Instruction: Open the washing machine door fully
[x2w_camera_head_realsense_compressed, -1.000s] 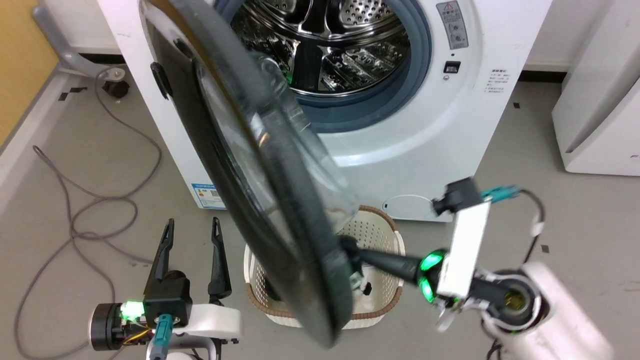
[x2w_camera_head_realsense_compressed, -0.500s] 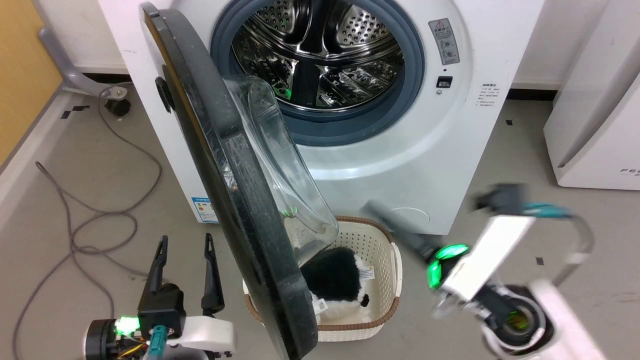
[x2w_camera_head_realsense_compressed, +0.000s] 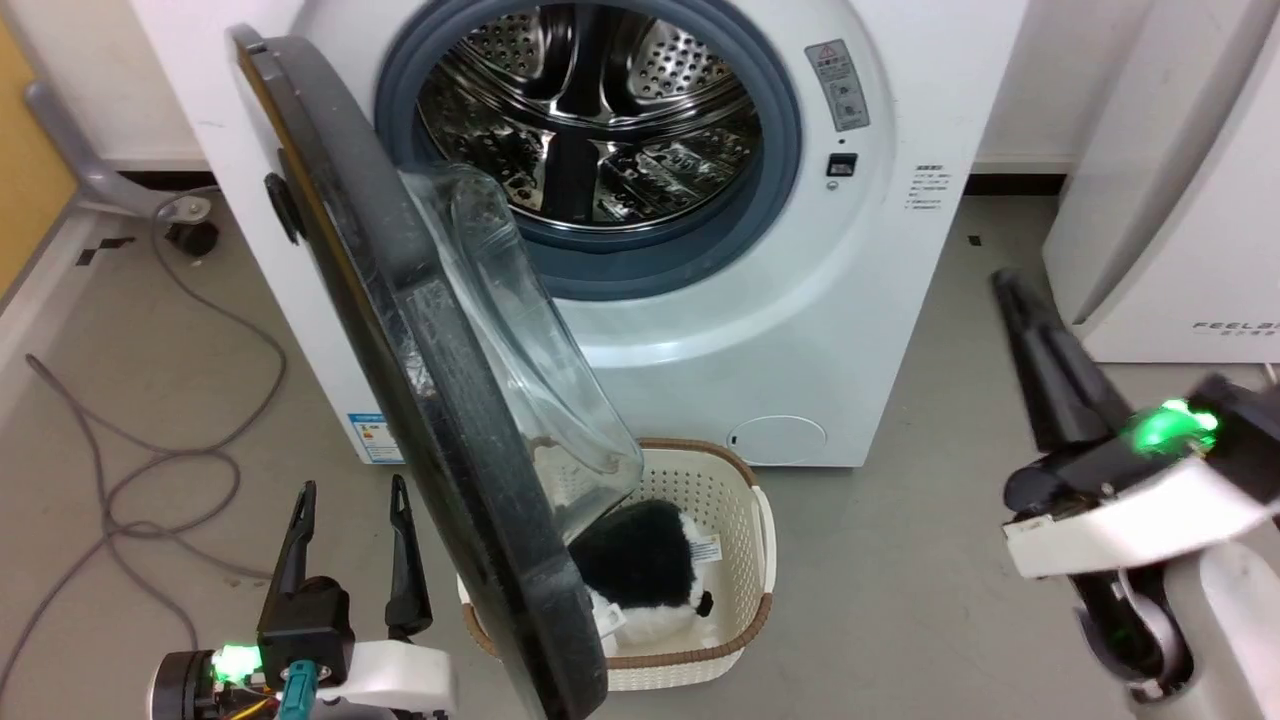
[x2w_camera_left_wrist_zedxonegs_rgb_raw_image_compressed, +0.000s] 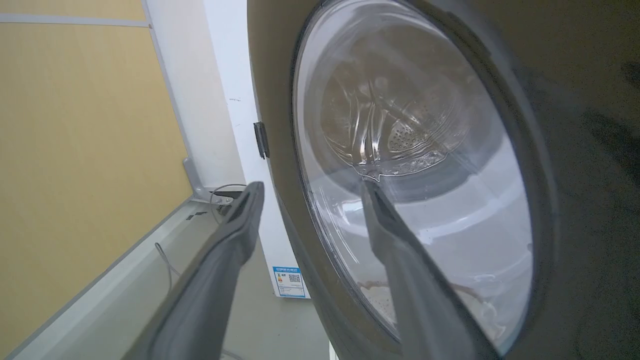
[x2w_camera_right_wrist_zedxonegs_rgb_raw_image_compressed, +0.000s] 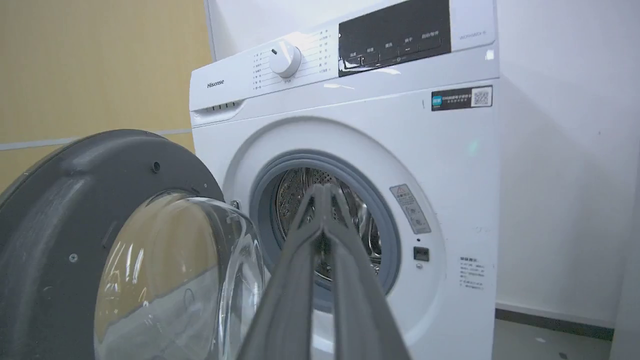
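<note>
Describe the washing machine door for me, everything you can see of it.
The washing machine door is a large round disc with a dark frame and a clear bulging glass bowl at its centre. It stands swung out, roughly square to the washing machine front, attached on the robot's left, leaving the drum uncovered. Its lower edge hangs over a white basket. Neither the left gripper, jaws open, nor the right gripper, jaws shut, appears to touch it.

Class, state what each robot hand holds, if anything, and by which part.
Nothing is held. The left hand is open beside the round glossy black washing machine door; the right hand is shut, empty, clear of it.
</note>
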